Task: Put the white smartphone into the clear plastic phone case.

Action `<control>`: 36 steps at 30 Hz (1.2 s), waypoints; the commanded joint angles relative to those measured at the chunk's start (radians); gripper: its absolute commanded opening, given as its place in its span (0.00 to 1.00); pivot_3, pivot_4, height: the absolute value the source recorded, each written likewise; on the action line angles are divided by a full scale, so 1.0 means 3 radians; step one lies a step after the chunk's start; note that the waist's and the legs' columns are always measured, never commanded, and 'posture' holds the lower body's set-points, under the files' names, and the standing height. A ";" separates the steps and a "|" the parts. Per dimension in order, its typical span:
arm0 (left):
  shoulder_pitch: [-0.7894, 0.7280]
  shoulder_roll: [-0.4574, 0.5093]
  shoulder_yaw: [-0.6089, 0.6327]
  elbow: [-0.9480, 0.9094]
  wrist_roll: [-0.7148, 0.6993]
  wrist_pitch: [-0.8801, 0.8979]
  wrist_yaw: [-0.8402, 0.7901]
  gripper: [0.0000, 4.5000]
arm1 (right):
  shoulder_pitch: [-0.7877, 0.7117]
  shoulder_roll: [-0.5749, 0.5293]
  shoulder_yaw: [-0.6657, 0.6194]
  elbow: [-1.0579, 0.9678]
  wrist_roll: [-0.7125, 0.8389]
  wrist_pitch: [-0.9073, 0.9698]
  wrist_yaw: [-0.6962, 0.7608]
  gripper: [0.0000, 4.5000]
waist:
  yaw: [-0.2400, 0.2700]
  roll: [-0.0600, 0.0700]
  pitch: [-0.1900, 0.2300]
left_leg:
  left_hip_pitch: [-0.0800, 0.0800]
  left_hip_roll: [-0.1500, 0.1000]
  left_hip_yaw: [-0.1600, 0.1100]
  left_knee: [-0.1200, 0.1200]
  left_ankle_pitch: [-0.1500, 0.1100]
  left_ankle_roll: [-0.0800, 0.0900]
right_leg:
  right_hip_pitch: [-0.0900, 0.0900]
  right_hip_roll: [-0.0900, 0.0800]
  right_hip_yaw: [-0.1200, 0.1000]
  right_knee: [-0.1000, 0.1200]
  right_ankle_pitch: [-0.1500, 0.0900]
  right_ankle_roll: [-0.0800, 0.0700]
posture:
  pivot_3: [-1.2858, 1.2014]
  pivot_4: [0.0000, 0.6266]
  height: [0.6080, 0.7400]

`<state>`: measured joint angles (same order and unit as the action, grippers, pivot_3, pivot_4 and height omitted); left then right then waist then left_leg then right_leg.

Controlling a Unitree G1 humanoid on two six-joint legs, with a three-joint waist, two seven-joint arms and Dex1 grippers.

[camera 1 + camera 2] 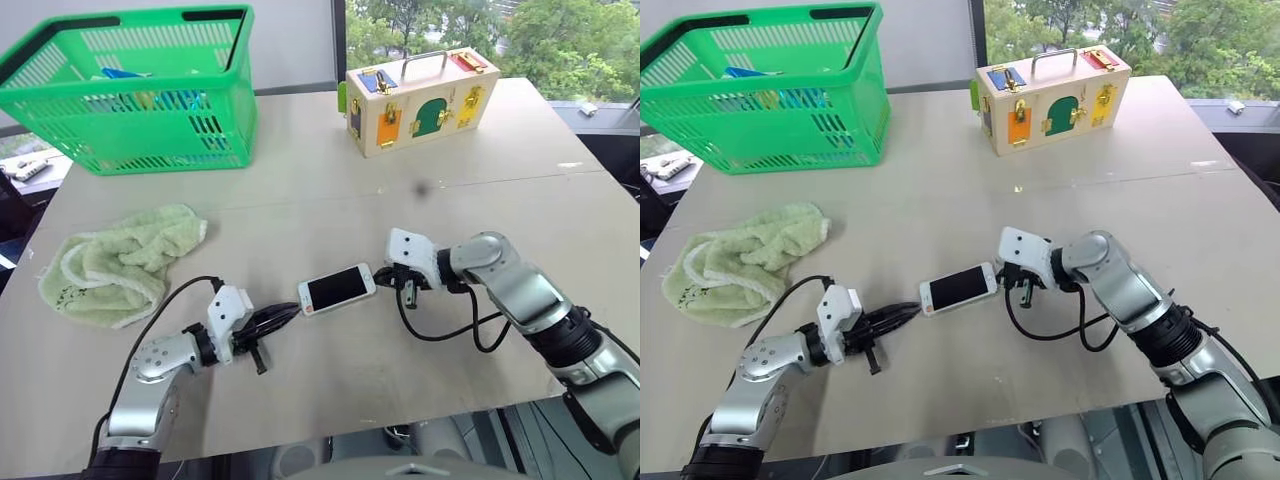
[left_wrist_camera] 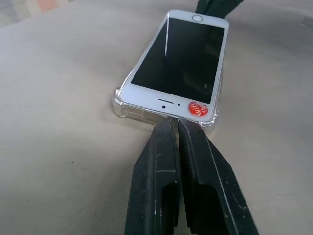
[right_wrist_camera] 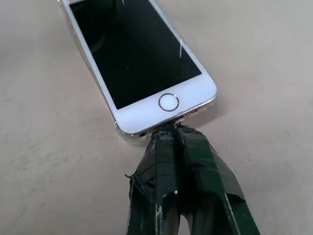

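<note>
Both grippers have their fingers pressed together. Left gripper (image 2: 172,128) touches the earpiece end of the white smartphone (image 1: 337,288), right gripper (image 3: 171,128) the home-button end. It lies in the clear plastic phone case (image 2: 119,104) on the table (image 1: 330,180).

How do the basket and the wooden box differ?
The basket is green open mesh with black handles; the box is solid pale wood with coloured doors and a metal handle. The basket is larger and holds items; the box looks closed. Both stand at the table's far side.
</note>
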<state>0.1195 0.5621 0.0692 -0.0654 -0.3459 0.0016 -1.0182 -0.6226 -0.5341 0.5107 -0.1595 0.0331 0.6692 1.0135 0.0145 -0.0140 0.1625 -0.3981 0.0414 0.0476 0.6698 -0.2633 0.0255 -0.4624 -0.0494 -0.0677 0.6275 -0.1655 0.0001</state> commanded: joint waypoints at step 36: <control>-0.1102 0.0064 -0.0238 -0.0047 -0.0501 0.1142 -0.0368 0.03 | 0.1028 -0.0638 -0.1439 -0.0871 0.0444 0.0494 -0.0414 0.00 | 0.0001 -0.0019 0.0015 | -0.0010 -0.0006 0.0000 0.0005 0.0001 -0.0002 | 0.0006 0.0001 0.0007 -0.0006 -0.0006 0.0011 | 0.52 0.24 1.00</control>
<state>-0.1941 0.5830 -0.0063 -0.0224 -0.4587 0.3226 -1.1149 -0.3164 -0.7262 0.1417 -0.3703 0.1250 0.8043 0.9002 0.0149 -0.0196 0.1669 -0.4013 0.0393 0.0477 0.6713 -0.2629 0.0247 -0.4606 -0.0496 -0.0654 0.6255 -0.1673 0.0035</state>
